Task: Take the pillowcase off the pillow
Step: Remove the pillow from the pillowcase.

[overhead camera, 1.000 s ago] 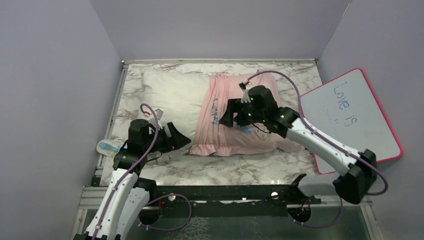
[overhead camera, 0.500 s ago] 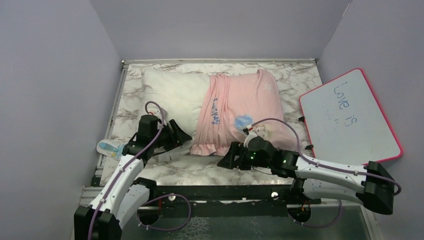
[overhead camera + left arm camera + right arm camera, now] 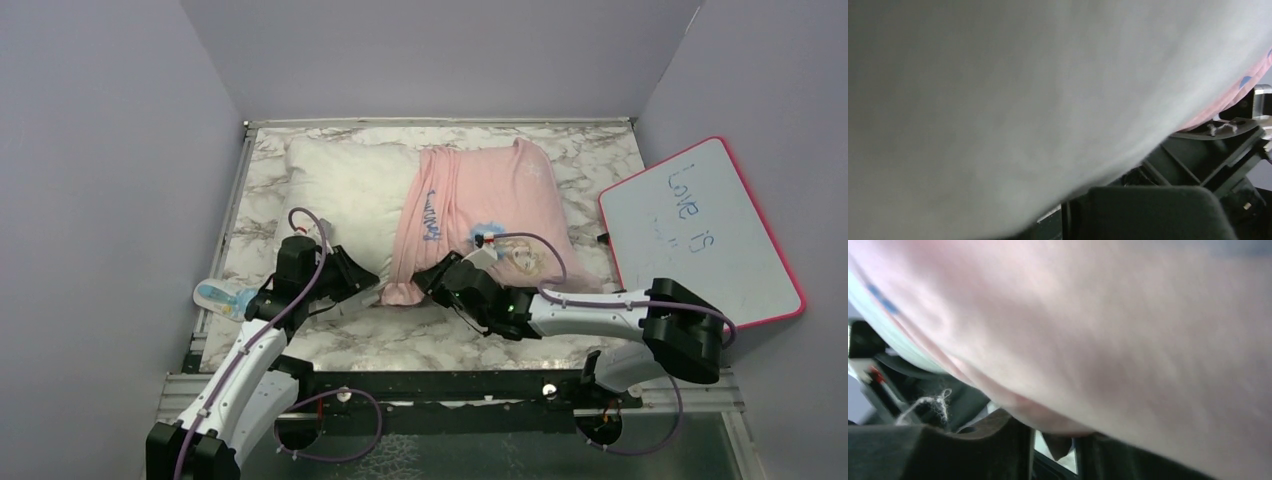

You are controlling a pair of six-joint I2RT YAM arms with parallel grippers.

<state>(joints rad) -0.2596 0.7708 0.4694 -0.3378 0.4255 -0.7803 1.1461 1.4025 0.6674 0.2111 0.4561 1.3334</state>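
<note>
You have one pillow (image 3: 345, 190), one pillowcase (image 3: 490, 195); left gripper (image 3: 365, 280) and right gripper (image 3: 428, 280) since converged near its hem, closure untellable.

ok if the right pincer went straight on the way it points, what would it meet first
Most likely the pink pillowcase. The right pincer points at its bunched near-left corner, and the wrist view shows pink cloth pressed up close. It may be touching now; depth is unclear.

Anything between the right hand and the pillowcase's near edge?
Nothing visible. The right hand is right at the near-left corner of the pillowcase. Pink fabric fills its wrist view, with no other object between them.
</note>
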